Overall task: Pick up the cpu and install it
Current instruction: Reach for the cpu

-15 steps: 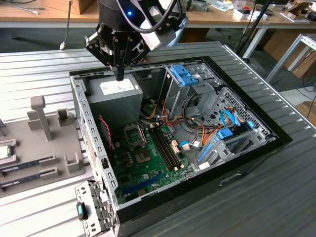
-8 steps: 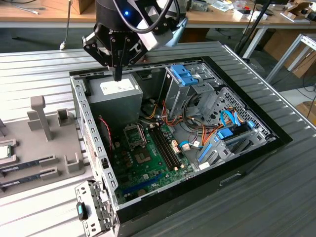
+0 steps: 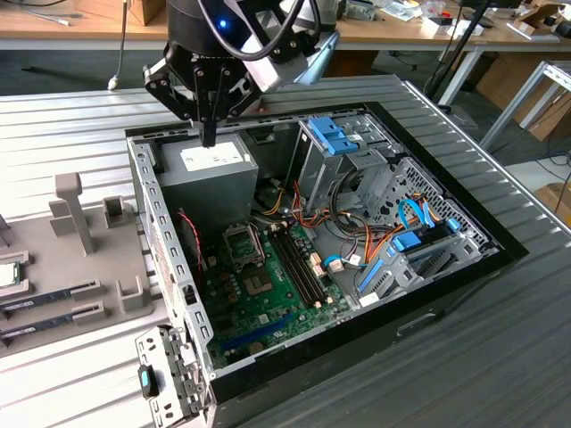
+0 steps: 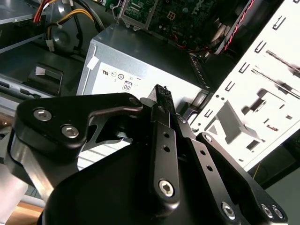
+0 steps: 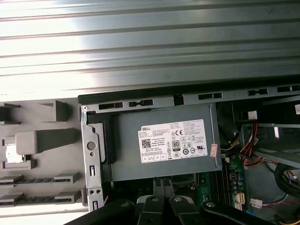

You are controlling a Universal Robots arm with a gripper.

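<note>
Currently we see the gripper (image 3: pixel 209 134) hanging over the grey power supply (image 3: pixel 207 169) in a corner of the open computer case (image 3: pixel 169 267). In the second wrist view its two black fingers (image 4: pixel 160 117) are pressed together with nothing between them, tips just above the power supply's labelled top. The cpu (image 3: pixel 7 274) lies well apart from the gripper, on the grey holder tray (image 3: pixel 98 259) outside the case, at the exterior view's left edge. Inside the case we make out the green motherboard (image 3: pixel 268 285), its square socket (image 3: pixel 243 241) near the power supply.
</note>
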